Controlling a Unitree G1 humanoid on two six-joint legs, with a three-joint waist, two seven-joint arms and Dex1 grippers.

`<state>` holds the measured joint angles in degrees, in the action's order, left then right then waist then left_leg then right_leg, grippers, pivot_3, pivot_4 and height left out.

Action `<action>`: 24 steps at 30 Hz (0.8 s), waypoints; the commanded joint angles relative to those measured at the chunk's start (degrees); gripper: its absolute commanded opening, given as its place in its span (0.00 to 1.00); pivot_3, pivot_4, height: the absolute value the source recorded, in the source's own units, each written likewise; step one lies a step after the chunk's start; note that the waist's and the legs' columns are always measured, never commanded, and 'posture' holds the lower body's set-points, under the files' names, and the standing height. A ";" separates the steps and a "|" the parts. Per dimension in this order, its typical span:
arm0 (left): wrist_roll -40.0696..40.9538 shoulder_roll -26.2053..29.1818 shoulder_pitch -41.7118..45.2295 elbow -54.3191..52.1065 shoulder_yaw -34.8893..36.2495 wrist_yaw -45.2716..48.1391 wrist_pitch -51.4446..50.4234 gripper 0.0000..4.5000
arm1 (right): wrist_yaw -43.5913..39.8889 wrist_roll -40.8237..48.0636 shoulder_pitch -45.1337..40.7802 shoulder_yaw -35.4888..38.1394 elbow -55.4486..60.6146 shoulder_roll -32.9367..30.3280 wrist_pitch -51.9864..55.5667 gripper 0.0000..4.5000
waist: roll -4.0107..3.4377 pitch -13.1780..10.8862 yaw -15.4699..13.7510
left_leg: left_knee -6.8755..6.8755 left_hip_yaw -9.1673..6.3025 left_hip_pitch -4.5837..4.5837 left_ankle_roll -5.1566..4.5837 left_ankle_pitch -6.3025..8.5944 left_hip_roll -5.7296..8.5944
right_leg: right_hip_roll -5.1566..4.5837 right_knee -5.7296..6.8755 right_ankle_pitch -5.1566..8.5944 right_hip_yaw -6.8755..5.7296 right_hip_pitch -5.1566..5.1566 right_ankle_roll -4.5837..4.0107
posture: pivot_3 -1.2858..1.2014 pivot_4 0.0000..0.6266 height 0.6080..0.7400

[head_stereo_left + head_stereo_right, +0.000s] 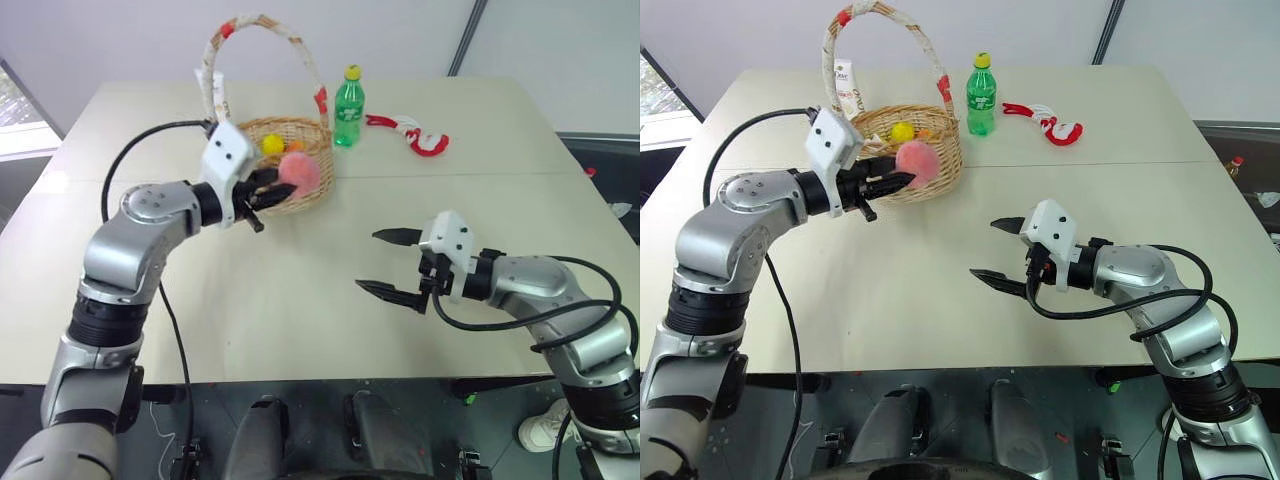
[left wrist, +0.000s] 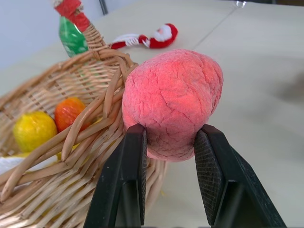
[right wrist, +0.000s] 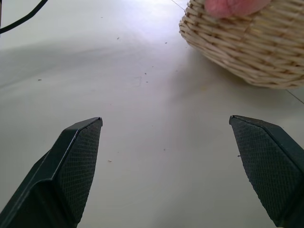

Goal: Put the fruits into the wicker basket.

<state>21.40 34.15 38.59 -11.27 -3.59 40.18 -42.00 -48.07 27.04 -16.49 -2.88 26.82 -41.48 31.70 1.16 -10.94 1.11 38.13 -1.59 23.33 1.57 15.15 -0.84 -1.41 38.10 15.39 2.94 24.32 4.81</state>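
Left end effector clamping pink peach, narrower end down, beside wicker basket rim

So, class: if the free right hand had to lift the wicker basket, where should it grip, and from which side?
Probably the top of the arched handle, from above. The wicker basket has a wide round body, while the cloth-wrapped handle is slim and stands upright. The right hand is open; the left hand holds the peach at the rim.

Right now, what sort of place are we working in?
Probably an indoor lab or test room: a plain beige table holding staged props, a wicker basket, a green soda bottle, a rope toy.
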 commanded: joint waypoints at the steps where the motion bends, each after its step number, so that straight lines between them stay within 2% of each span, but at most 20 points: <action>1: 0.28 1.52 -0.39 -2.02 0.38 1.52 -0.44 0.28 | 0.39 0.09 0.27 1.07 2.15 0.33 -0.94 1.00 | 0.00 0.00 -0.03 | 0.00 0.00 0.01 0.00 0.00 0.00 | 0.00 0.00 0.00 0.00 0.00 0.00 | 0.52 0.24 1.00; 15: 7.11 5.47 -7.13 -12.44 1.92 7.58 -4.98 0.28 | 0.04 -0.02 -0.79 0.73 1.14 0.36 -1.39 1.00 | 0.00 0.00 -0.15 | -0.01 -0.01 0.02 0.00 0.00 0.00 | -0.03 -0.02 0.00 0.01 0.00 0.00 | 0.52 0.24 1.00; 20: 7.67 1.15 -1.63 -8.03 6.63 0.73 -4.72 0.28 | -0.38 -0.17 -1.60 0.50 0.49 0.48 -1.66 1.00 | 0.01 -0.01 -0.27 | 0.02 -0.01 0.03 0.00 0.00 0.01 | -0.03 -0.01 0.00 0.00 0.00 0.00 | 0.52 0.24 1.00; 24: 1.47 0.26 4.44 0.36 6.13 -7.58 -5.70 0.28 | -0.61 -0.52 -2.10 0.34 -0.15 0.69 -2.04 1.00 | 0.01 -0.01 -0.12 | 0.04 -0.01 0.03 0.00 0.00 0.04 | -0.02 -0.01 0.00 -0.02 0.00 0.00 | 0.52 0.24 1.00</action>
<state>25.33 34.30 42.10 -12.99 1.46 35.60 -47.34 -48.42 26.50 -17.80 -3.03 26.07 -41.12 30.76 1.17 -10.95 0.99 38.15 -1.59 23.35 1.57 15.15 -0.79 -1.43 38.09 15.39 2.93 24.33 4.81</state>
